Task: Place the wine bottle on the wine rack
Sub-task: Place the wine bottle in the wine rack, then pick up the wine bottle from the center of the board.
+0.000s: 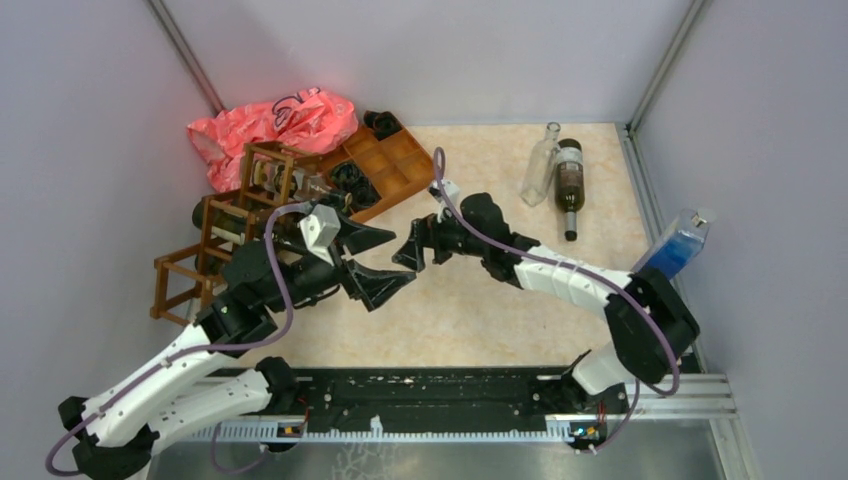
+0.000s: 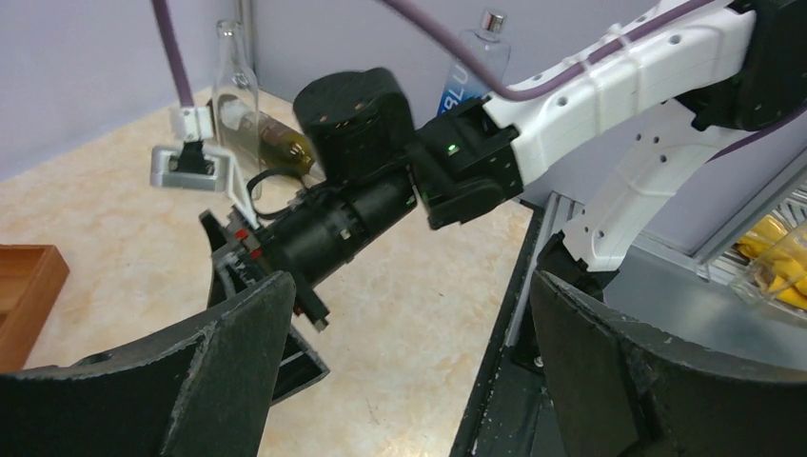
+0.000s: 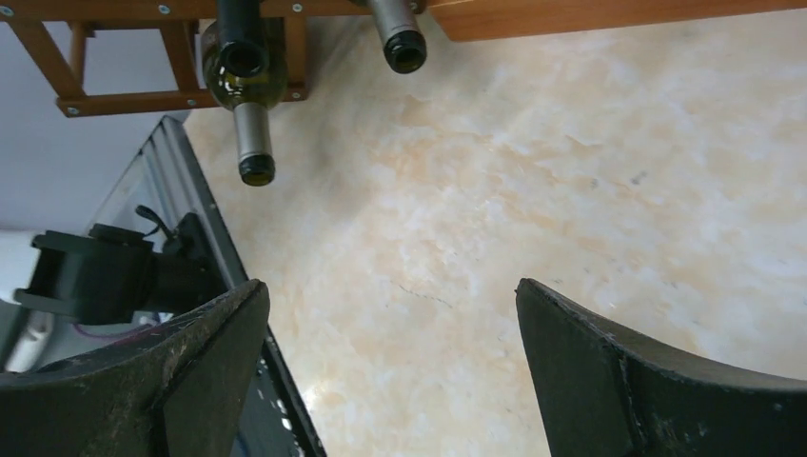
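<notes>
black fingers of the left gripper fill the bottom of its wrist view, spread wide with only air between them. the right arm reaches across just ahead of them. the right gripper also stands wide apart and holds nothing, hovering over the beige marbled surface. from above, the two grippers face each other tip to tip at the middle left of the surface; whether they touch cannot be told. beyond the right gripper, bottle necks poke out of the wine rack, clear of its fingers. the rack stands at the far left against the wall, just behind the left gripper, with bottles lying in its cells. behind it sit an orange-brown tray and a pink plastic bag. far right on the surface a labelled dark bottle lies on its side, with a clear bottle just beside it; its label is too small to read. a blue water bottle stands by the right wall, its white lettering cut off. pale lavender walls close in the surface, and a black rail runs along the near edge.
</notes>
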Robot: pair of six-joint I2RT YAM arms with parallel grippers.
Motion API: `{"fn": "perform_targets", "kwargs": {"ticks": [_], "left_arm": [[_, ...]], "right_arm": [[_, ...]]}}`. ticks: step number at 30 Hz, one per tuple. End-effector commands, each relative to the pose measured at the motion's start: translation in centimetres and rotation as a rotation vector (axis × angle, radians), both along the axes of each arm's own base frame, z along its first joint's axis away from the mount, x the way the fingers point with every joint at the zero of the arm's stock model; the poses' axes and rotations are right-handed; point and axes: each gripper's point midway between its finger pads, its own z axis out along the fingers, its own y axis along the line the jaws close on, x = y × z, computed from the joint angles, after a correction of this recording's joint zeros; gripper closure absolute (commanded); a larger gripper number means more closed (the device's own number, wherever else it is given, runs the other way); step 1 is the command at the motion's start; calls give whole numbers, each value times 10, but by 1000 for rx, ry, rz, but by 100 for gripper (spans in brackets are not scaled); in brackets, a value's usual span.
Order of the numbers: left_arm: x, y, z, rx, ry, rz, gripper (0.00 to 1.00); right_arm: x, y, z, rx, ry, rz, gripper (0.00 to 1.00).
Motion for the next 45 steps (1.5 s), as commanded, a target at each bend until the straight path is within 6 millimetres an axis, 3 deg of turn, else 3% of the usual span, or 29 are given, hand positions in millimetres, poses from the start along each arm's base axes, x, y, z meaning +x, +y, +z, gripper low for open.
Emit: {"fn": "perform_targets", "kwargs": {"ticks": [1,11,18,26,31,38,41,45], "left_arm": [[-3,-10,11,-76,5,-46,1],[0,-13,-6,-57,40,-44,1],[4,-16,-32,-28,86,-32,1],[7,-22,-42,-2,93,-36,1],[9,-24,-46,10,97,-35,1],[12,-26,-55,24,115,-30,1],[13,-27,-59,29,119,-30,1],[14,-29,-65,39,121,-32,1]], "right_arm": [[9,-34,25,-56,-150,-116,1],[18,-114,3,-125,-102,-341,1],[16,-151,4,-192,-139,-476,1],[17,-191,7,-253,-155,-661,1],[18,-210,6,-281,-172,-746,1],[15,-219,6,-312,-162,-777,1],[9,-222,16,-314,-152,-779,1],[-1,-231,44,-305,-139,-805,1]]}}
